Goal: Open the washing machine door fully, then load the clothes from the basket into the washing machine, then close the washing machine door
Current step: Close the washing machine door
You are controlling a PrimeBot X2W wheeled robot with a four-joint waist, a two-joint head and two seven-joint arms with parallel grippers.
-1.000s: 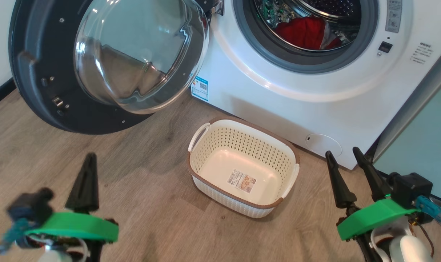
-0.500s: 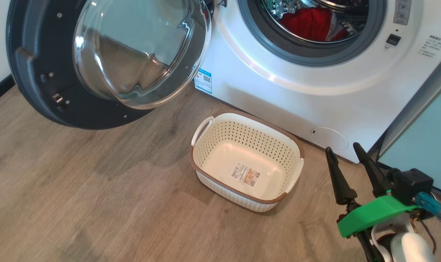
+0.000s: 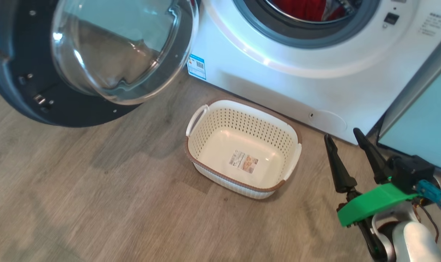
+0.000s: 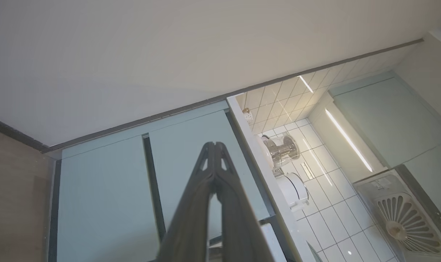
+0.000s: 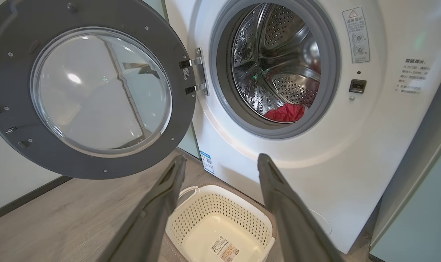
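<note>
Red against steel, the clothes (image 5: 284,112) lie in the drum (image 5: 278,43) of the washing machine (image 3: 278,83); the basket (image 3: 242,120) before it is empty, and the washing machine door (image 3: 60,109) stands wide open. Closing comes next, I judge. The right gripper (image 3: 341,133) hangs spread and empty, the left gripper (image 4: 215,144) pinched together on nothing. Push the door's dark rim (image 5: 2,91) far from the hinge (image 5: 195,74), not the glass (image 5: 100,91), until it latches.

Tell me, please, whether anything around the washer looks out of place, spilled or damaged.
Nothing stands out. The washing machine door hangs wide open and intact, the clothes lie inside the washing machine, and the empty basket sits upright on the floor before it. No spills visible.
</note>
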